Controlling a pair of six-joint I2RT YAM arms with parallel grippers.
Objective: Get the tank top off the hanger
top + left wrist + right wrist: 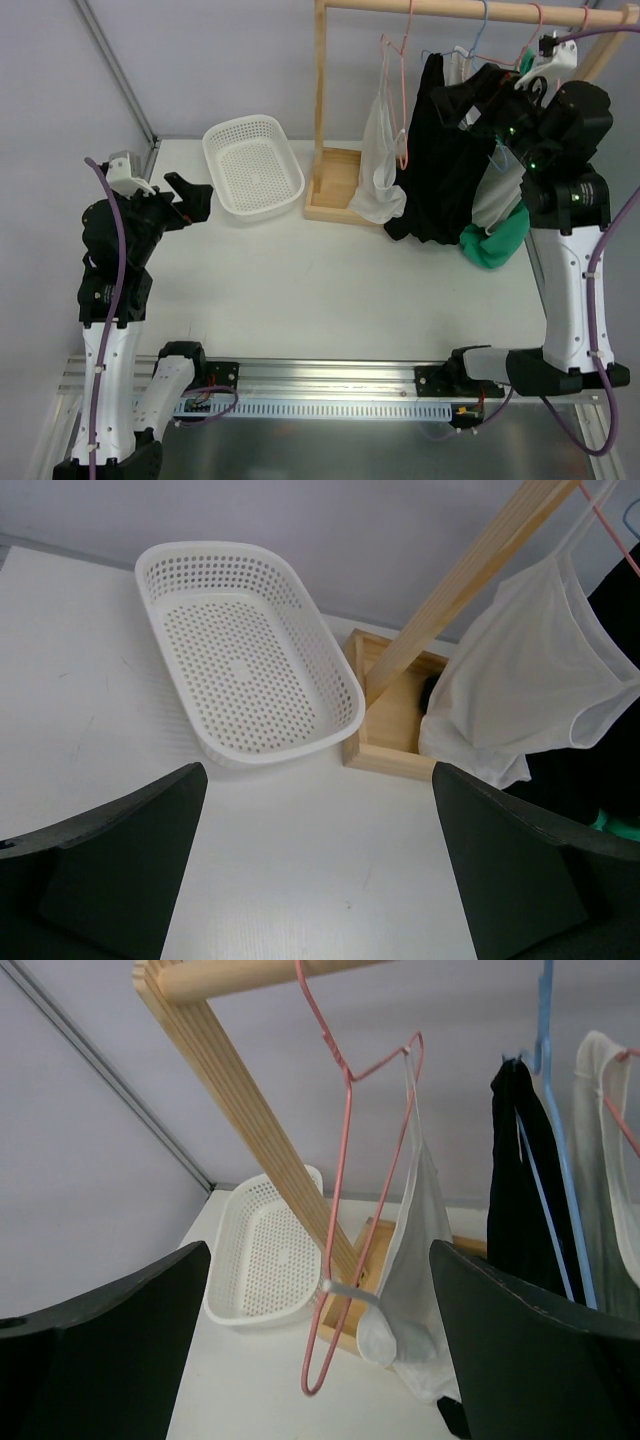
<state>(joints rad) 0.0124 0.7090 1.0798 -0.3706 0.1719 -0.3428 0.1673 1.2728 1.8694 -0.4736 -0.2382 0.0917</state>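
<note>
A white tank top (378, 150) hangs from a pink wire hanger (402, 100) at the left end of the wooden rail (470, 10). In the right wrist view the tank top (415, 1260) droops along one side of the hanger (340, 1160), with one strap caught across its lower loop. My right gripper (470, 100) is raised beside the hanging clothes and stands open (318, 1260), its fingers well apart and short of the hanger. My left gripper (190, 195) hovers open over the table's left side (318, 780), holding nothing. The tank top (530, 690) also shows at the right of the left wrist view.
A white perforated basket (225, 135) sits on the table left of the rack's wooden base (335, 185). Right of the tank top hang a black garment (440, 170) on a blue hanger, a pale one and a green one (495, 245).
</note>
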